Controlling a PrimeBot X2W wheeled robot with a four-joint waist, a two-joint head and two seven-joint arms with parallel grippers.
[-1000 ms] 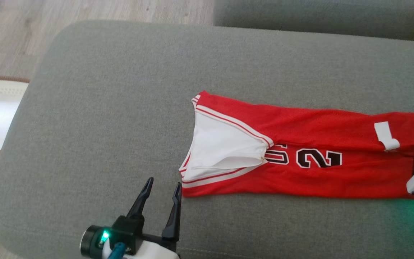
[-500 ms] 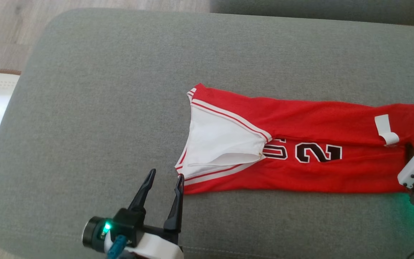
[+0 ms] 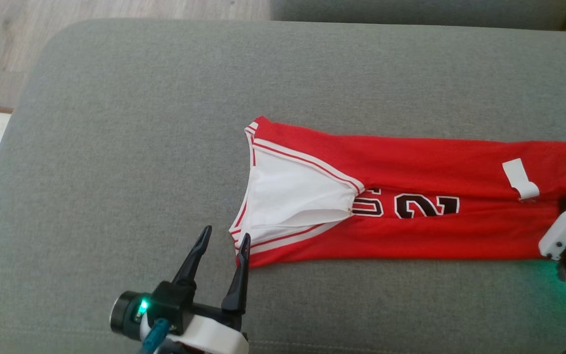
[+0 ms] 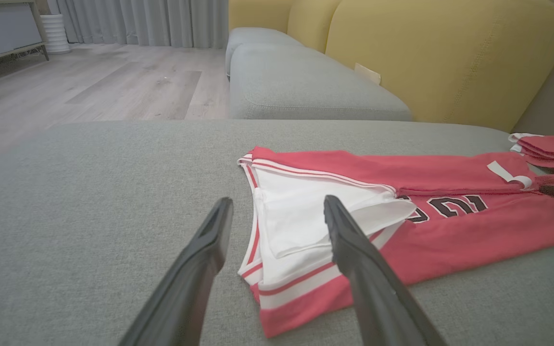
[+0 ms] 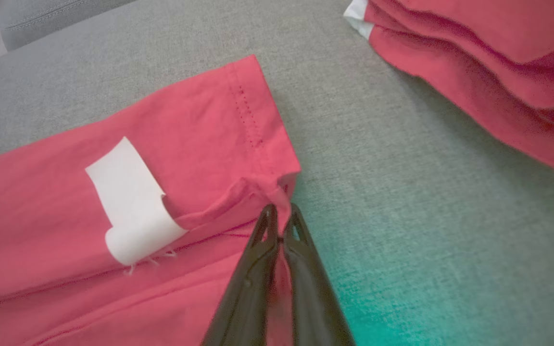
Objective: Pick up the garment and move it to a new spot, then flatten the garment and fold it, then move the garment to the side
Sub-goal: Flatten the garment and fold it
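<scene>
1. Hovering nearest to me, my left gripper (image 3: 227, 232) is sitting low over the grey sofa cushion (image 3: 130, 147) with its jaws spread wide. They are straddling the striped left corner of the red garment (image 3: 410, 231); I cannot tell whether they are touching the cloth.
2. I am pinching with my right gripper (image 5: 282, 209): its jaws are closed tight on the hem at the garment's right end, just beside the white label (image 5: 130, 202).
3. The garment is lying flat as a long band across the cushion, showing white lining (image 3: 295, 196) at its left end and a black number (image 3: 425, 206) in the middle.
4. Farther off, a pile of red cloth (image 5: 488, 72) is resting on the cushion, apart from the garment.
5. Beyond that, a yellow backrest (image 4: 440, 57) and wood floor (image 4: 89, 81) are showing.
</scene>
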